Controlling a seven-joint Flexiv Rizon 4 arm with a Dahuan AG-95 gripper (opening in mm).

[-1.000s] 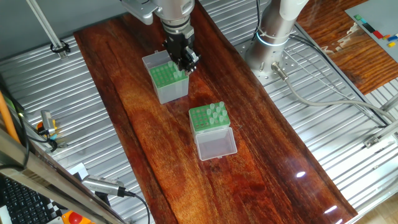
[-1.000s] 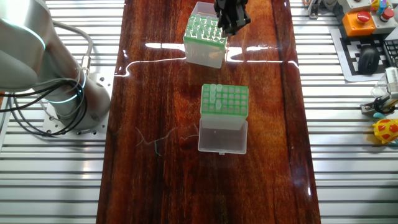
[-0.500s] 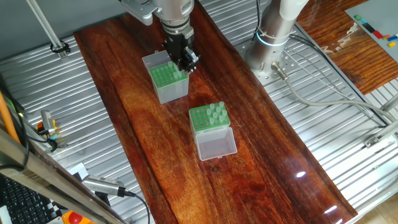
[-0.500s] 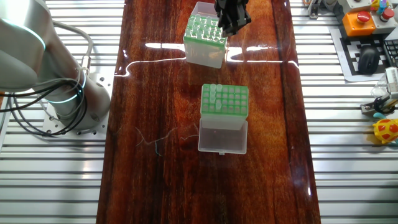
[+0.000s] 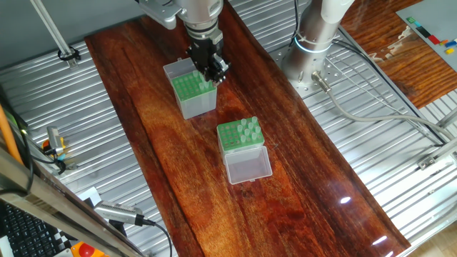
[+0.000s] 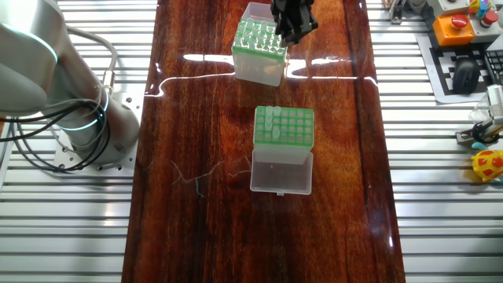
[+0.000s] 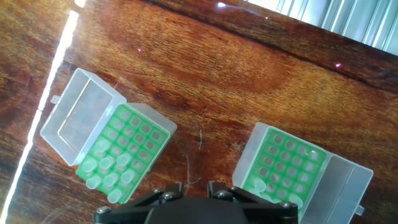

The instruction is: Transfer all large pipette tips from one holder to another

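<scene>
claw (image 5: pixel 214 72): over the near corner of the grey-sided box (image 5: pixel 193 91), opening cannot be told, holding nothing | large pipette tips (image 6: pixel 272 124): clustered at one end of the clear-sided box (image 6: pixel 284 127) | both boxes: on worktop (image 6: pixel 204 220), lids open, well apart

Two holders are set well apart on the table (image 6: pixel 196 236): the clear-sided holder (image 6: pixel 283 130) nearer, the grey-sided holder (image 6: pixel 258 49) farther, beneath the gripper (image 6: pixel 289 30).
</scene>
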